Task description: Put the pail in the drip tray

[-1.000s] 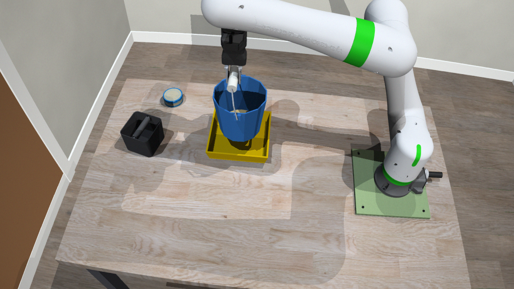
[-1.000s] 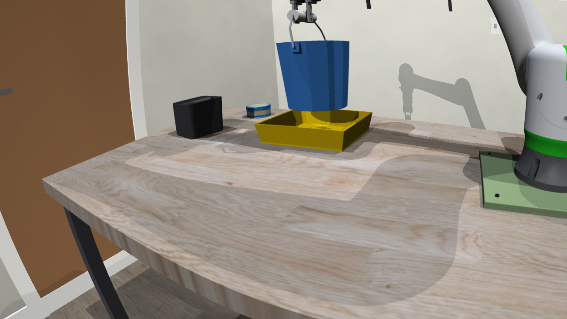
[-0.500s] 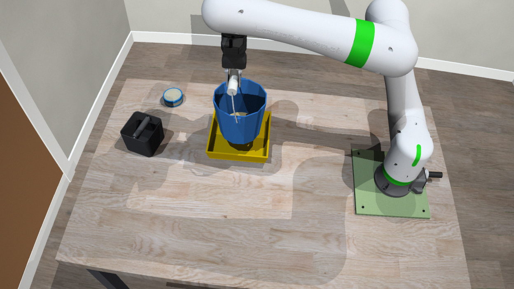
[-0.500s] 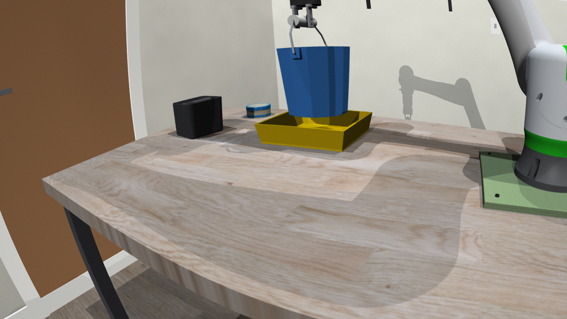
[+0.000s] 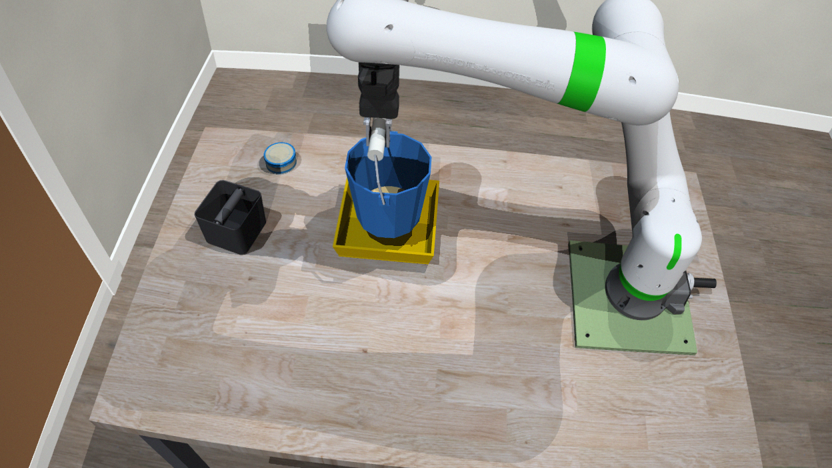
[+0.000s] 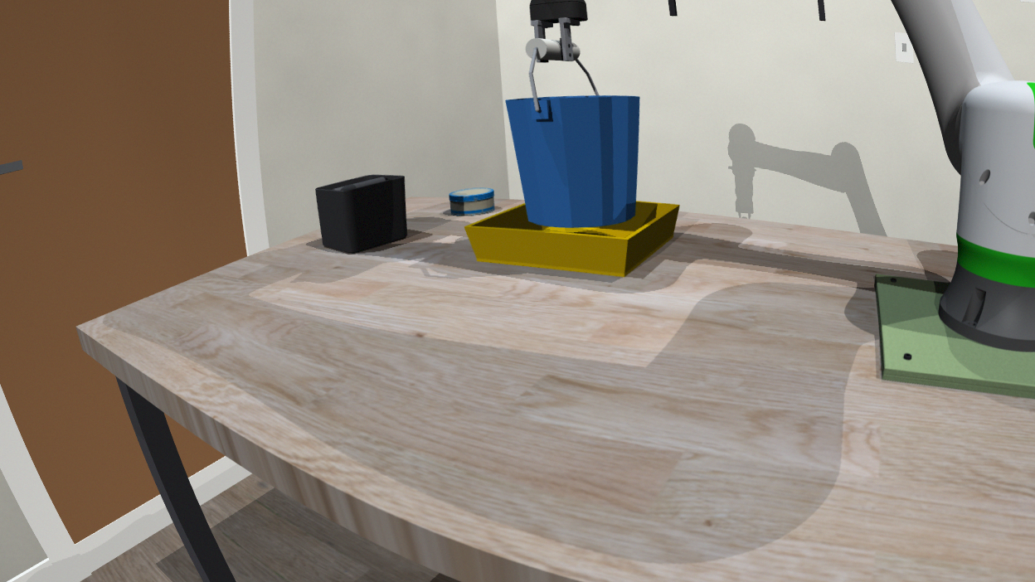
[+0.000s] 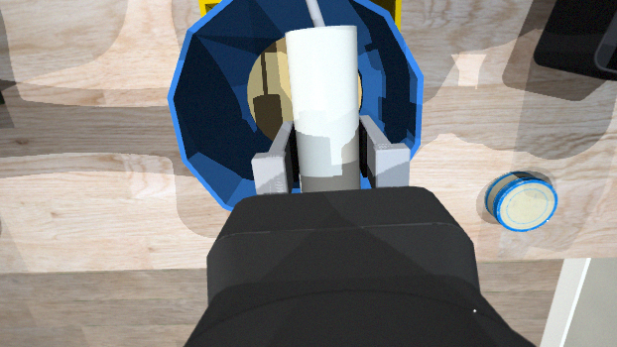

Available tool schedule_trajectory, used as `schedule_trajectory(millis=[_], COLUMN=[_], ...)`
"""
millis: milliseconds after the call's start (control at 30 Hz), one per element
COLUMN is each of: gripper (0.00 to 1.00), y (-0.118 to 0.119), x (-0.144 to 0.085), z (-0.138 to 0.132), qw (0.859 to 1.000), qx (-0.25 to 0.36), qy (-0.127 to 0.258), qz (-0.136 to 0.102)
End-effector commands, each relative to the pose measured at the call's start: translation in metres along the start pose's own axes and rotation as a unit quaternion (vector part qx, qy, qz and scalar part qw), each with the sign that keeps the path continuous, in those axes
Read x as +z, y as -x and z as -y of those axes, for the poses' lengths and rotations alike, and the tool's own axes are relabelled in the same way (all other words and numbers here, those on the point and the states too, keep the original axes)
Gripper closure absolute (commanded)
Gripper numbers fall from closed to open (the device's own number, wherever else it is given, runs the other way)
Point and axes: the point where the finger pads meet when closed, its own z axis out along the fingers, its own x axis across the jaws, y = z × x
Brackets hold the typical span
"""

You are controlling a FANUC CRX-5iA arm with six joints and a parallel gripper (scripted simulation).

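A blue pail (image 5: 388, 212) (image 6: 579, 159) (image 7: 213, 173) hangs upright from its wire bail over the yellow drip tray (image 5: 384, 254) (image 6: 546, 248) (image 7: 398, 15). In the exterior view its base is near the tray's rim height, above the tray's floor, with a shadow on the floor below it. The base appears within the tray's walls. My gripper (image 5: 378, 137) (image 6: 553, 49) (image 7: 326, 138) is shut on the white grip of the pail's handle. A round beige patch shows inside the pail in the wrist view. The far part of the tray's floor is hidden behind the pail.
A black open box with a handle (image 5: 233, 218) (image 6: 362, 215) (image 7: 570, 45) stands left of the tray. A round blue-rimmed tin (image 5: 280, 157) (image 6: 472, 201) (image 7: 526, 203) lies behind and left of the tray. The green base plate (image 5: 599, 325) (image 6: 933, 376) bears the arm at the right.
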Motion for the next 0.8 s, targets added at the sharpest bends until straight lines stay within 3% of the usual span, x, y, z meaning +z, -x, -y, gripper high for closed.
schedule_trajectory(millis=[0,767], gripper=[1.00,1.00], y=[0.000,0.000], x=[0.002,0.026], z=[0.000,0.000], qw=[1.000,1.000], qx=[0.000,0.000], qy=[0.001,0.001], qz=[-0.001,-0.001])
